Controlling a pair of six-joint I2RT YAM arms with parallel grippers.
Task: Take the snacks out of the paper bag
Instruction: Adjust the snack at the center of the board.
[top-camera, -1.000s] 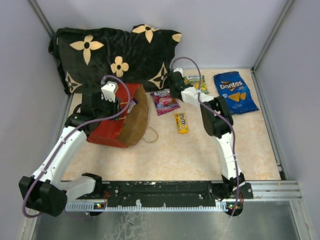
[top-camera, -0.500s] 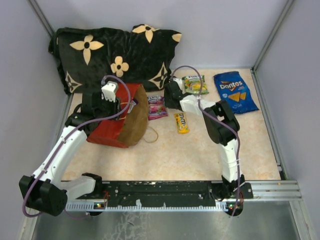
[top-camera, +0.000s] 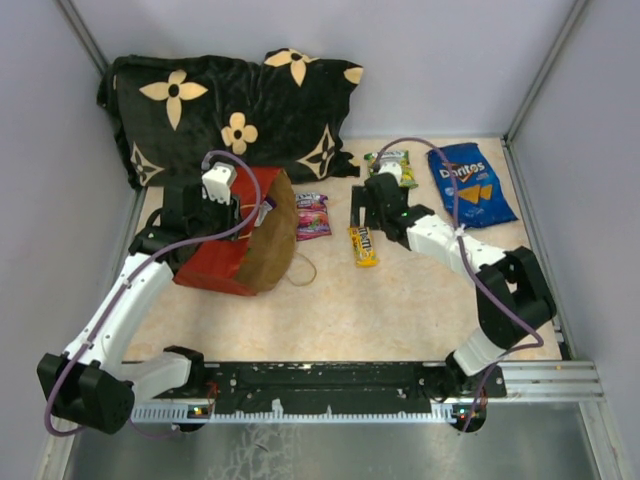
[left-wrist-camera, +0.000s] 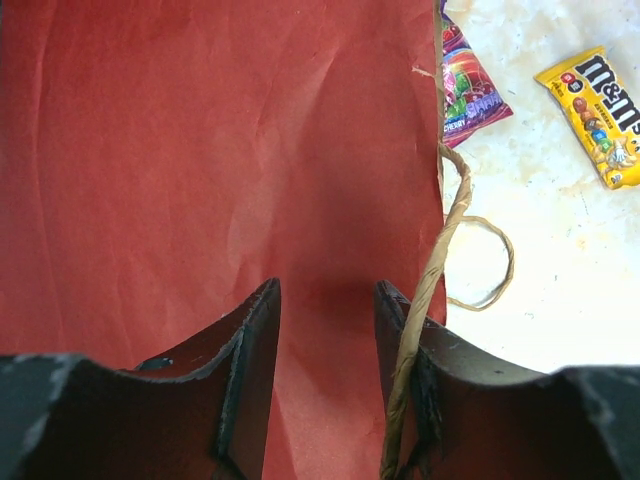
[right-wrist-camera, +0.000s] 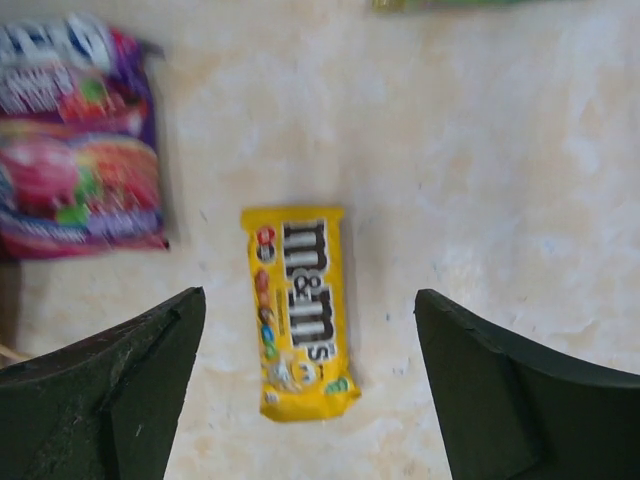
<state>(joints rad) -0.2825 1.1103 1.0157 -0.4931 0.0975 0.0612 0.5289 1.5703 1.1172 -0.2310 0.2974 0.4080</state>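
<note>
Snacks lie out on the worktop (top-camera: 400, 310): a purple pouch (top-camera: 312, 215) just beside the mouth of the paper bag (top-camera: 235, 240), an M&M's packet (top-camera: 362, 245) near it, and a green pouch (top-camera: 392, 165) and a Doritos bag (top-camera: 468, 183) farther back toward the right wall. The bag lies on its side at the left, in front of the pillow (top-camera: 230, 110), its brown inside facing the purple pouch. The right claw (right-wrist-camera: 305, 300) hangs released, fingers wide, straight above the M&M's packet and touching nothing. The left claw (left-wrist-camera: 328, 300) sits at the bag's red upper side, fingers half apart with red paper showing between them and a cord handle (left-wrist-camera: 435, 270) running along one finger; whether it grasps the paper cannot be told.
</note>
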